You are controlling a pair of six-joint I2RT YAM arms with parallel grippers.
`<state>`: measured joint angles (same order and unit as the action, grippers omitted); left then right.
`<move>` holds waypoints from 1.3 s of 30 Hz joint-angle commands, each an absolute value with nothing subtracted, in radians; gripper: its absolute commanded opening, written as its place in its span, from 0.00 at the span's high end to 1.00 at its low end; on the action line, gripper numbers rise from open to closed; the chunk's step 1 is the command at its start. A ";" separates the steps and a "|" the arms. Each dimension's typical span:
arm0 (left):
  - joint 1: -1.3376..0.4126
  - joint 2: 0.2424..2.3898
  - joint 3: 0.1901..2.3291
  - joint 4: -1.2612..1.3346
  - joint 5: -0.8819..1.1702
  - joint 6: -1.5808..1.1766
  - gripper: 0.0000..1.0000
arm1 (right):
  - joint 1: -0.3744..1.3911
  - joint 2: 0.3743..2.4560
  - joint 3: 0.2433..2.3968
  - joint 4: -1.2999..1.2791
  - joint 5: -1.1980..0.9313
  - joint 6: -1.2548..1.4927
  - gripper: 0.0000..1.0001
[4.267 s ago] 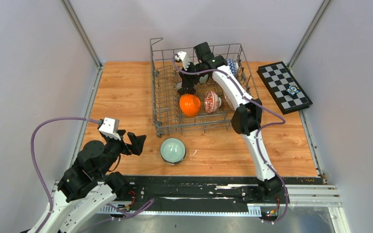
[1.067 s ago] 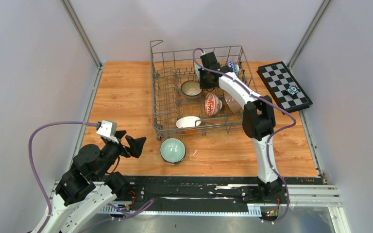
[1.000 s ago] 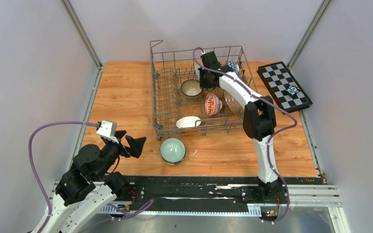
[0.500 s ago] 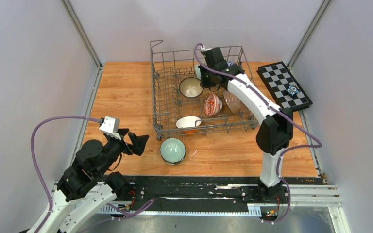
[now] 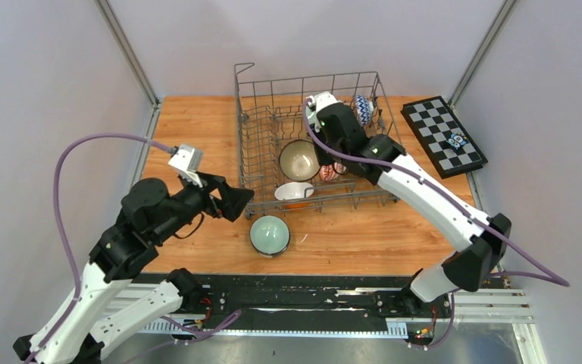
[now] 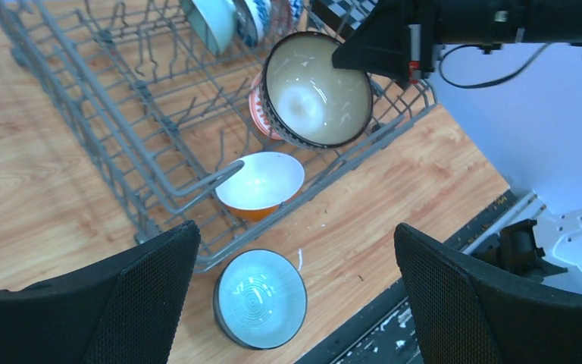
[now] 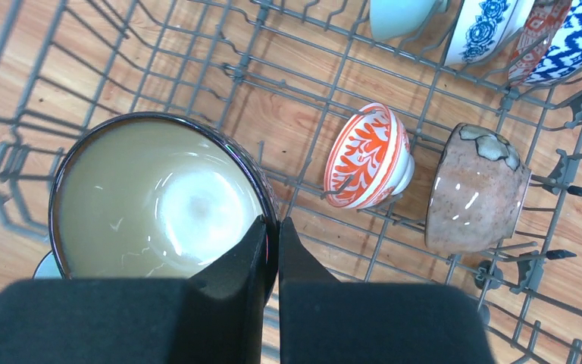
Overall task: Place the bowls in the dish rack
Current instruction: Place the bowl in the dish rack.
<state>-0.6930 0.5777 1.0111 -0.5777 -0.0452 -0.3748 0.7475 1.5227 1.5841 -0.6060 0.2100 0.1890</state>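
Observation:
My right gripper [image 7: 271, 235] is shut on the rim of the dark-rimmed beige bowl [image 7: 151, 201], held above the dish rack [image 5: 254, 144]; the bowl also shows in the top view [image 5: 298, 159] and the left wrist view [image 6: 316, 87]. The orange bowl [image 5: 294, 193] lies in the rack's front. The red-white patterned bowl [image 7: 365, 155] and a speckled beige bowl [image 7: 470, 189] lie in the rack. Blue-white bowls [image 7: 568, 34] stand at the back. The pale green bowl [image 5: 270, 235] sits on the table in front of the rack. My left gripper [image 6: 295, 296] is open, above the rack's front left corner.
A black-and-white chequered board [image 5: 443, 136] lies at the far right with a small object on it. The rack's wire walls and upright tines [image 7: 235, 72] surround the held bowl. Grey walls close in both sides. A black rail [image 5: 311, 292] runs along the near table edge.
My right gripper has lifted the beige bowl and carried it toward the rack's front. My left arm has risen and swung forward toward the rack's front left corner.

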 commanded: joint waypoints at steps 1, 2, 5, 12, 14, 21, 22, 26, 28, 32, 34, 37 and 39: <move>-0.689 0.660 1.041 -0.542 0.058 -0.412 0.00 | 0.836 1.413 1.538 -0.570 0.322 0.179 0.98; -0.689 0.676 1.045 -0.536 0.061 -0.419 0.00 | 0.856 1.398 1.529 -0.571 0.332 0.181 0.98; -0.689 0.719 1.058 -0.521 0.076 -0.440 0.00 | 0.916 1.368 1.512 -0.573 0.370 0.185 0.98; -0.690 0.811 1.054 -0.496 0.097 -0.498 0.00 | 1.047 1.341 1.493 -0.574 0.475 0.209 0.98; -0.691 0.828 1.051 -0.503 0.084 -0.512 0.00 | 1.080 1.343 1.494 -0.574 0.514 0.211 0.98; -0.690 0.844 1.002 -0.500 0.038 -0.557 0.11 | 1.157 1.339 1.503 -0.572 0.592 0.211 0.98; -0.690 0.846 0.995 -0.499 0.034 -0.560 0.13 | 1.166 1.338 1.505 -0.573 0.601 0.212 0.98; -0.692 0.860 0.972 -0.492 0.025 -0.571 0.25 | 1.191 1.330 1.503 -0.572 0.618 0.218 0.98; -0.692 0.866 0.964 -0.490 0.017 -0.574 0.29 | 1.198 1.328 1.505 -0.572 0.621 0.220 0.98; -0.692 0.870 0.954 -0.474 0.012 -0.581 0.42 | 1.213 1.331 1.509 -0.572 0.636 0.219 0.98; -0.693 0.877 0.952 -0.470 0.011 -0.581 0.51 | 1.219 1.332 1.511 -0.572 0.638 0.220 0.98; -0.698 0.888 0.939 -0.455 0.023 -0.588 0.62 | 1.230 1.333 1.517 -0.571 0.644 0.220 0.98; -0.702 0.887 0.928 -0.439 0.023 -0.591 0.72 | 1.233 1.332 1.517 -0.569 0.646 0.219 0.98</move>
<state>-0.6960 0.8803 0.9524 -0.4843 0.0227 -0.5854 1.2106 1.3693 1.4929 -0.6067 0.6022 0.1967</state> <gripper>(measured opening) 0.352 0.056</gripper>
